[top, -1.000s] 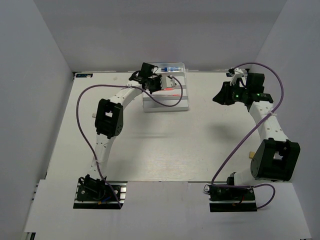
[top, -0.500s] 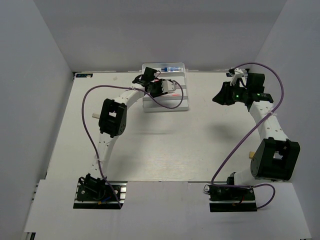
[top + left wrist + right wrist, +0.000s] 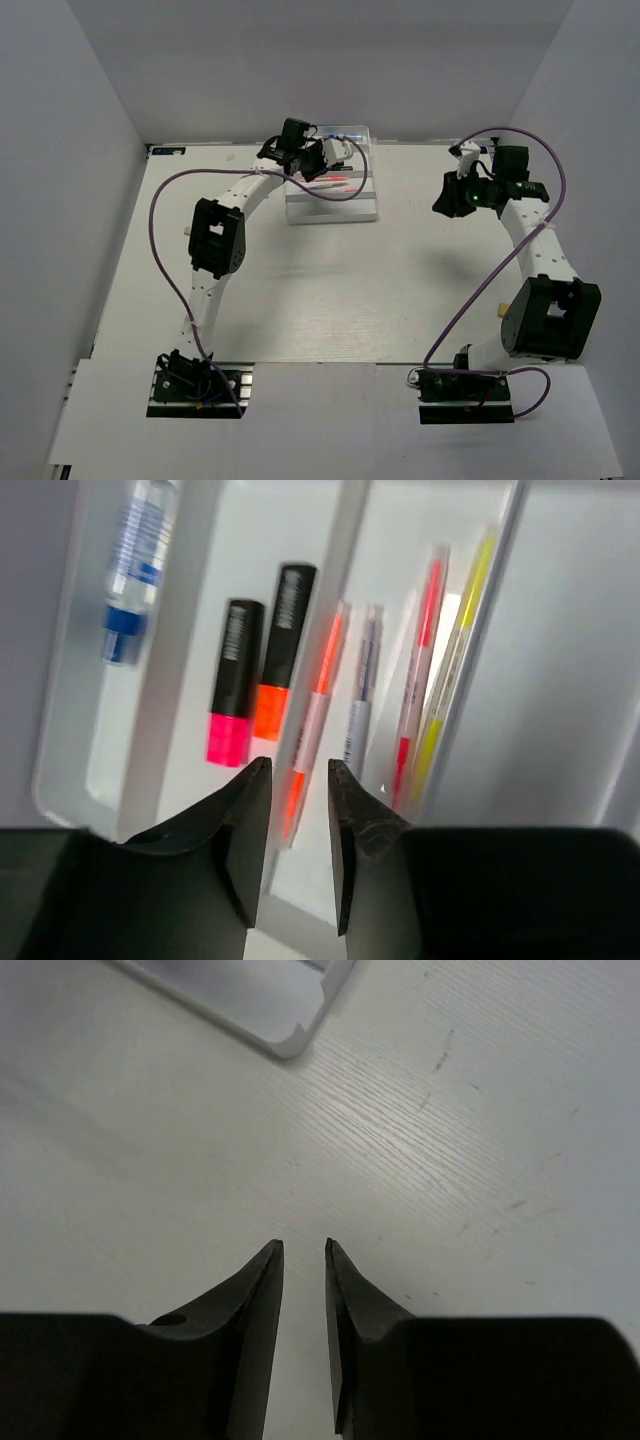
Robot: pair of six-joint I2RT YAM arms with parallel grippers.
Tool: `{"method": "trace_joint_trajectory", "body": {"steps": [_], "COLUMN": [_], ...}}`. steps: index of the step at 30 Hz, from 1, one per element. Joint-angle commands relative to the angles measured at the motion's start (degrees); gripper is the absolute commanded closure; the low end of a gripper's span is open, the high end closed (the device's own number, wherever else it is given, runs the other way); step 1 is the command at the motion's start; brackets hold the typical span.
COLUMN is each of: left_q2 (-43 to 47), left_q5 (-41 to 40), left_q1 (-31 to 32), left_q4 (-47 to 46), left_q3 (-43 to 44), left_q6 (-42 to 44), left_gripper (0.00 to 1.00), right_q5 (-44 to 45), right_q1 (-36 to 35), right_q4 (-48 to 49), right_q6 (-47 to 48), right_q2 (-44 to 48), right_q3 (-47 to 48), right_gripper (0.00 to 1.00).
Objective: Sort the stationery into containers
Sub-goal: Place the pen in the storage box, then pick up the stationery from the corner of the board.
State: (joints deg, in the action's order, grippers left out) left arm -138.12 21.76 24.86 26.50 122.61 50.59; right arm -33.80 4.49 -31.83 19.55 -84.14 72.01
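At the upper centre of the top view, the left hand hangs over the white tray, fingers slightly parted and empty. The blue-capped bottle lies in the tray's farthest row. The pink-and-black marker and orange-and-black marker lie side by side in the next row. The right hand, narrowly parted and empty, hovers over the tabletop.

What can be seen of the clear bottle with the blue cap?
The clear bottle looks like transparent plastic, with blue print on its body and a blue cap at the end nearer the left wrist camera. It lies on its side, lengthwise and alone in an outer row of the white tray. Nothing but the tray touches it. Blurred view.
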Motion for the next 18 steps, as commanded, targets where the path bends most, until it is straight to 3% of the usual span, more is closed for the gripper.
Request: {"method": "trace_joint_trajectory", "body": {"steps": [1, 4, 6, 9, 11, 13, 18], "left_q2": [15.5, 26.55, 31.2, 39.12, 42.48, 47.23, 55.32], "left_q5": [5.92, 8.99, 10.66, 13.48, 15.41, 15.94, 14.19], "left_q1": [-0.17, -1.39, -1.4, -2.01, -2.54, -2.54, -3.07], "left_q4": [-2.06, -2.86, -2.42, -0.49, 0.74, 0.14, -3.21], "left_q3": [-1.56, -9.45, -14.65, -23.97, -30.21, -36.26, -45.69], "left_q6": [-10.49, -23.47, -26.93, -34.22, -38.8, -42.74, -47.69], "left_gripper": [0.61, 0.55, 0.5, 0.42, 0.15, 0.1, 0.1], "right_q5": [6.1, 16.44, 21.36, 30.59, 35.79, 36.87, 37.58], "right_q1": [0.25, 0.43, 0.69, 1.74, 3.23, 5.16, 9.83], "right_q4": [-11.73, -26.12, -28.61, -31.0, -30.49, -28.91, -24.77], "right_q6": [18.79, 28.05, 30.01, 30.73, 28.45, 25.81, 15.79], "right_q2": [-1.37, -4.8, -4.89, -3.93, -2.09, 1.23, 5.82], "right_q3": [6.99, 12.78, 13.42, 9.48, 2.99, -3.85, -12.41], "right_gripper": [0.7, 0.67, 0.64, 0.5, 0.43, 0.44, 0.45]}}
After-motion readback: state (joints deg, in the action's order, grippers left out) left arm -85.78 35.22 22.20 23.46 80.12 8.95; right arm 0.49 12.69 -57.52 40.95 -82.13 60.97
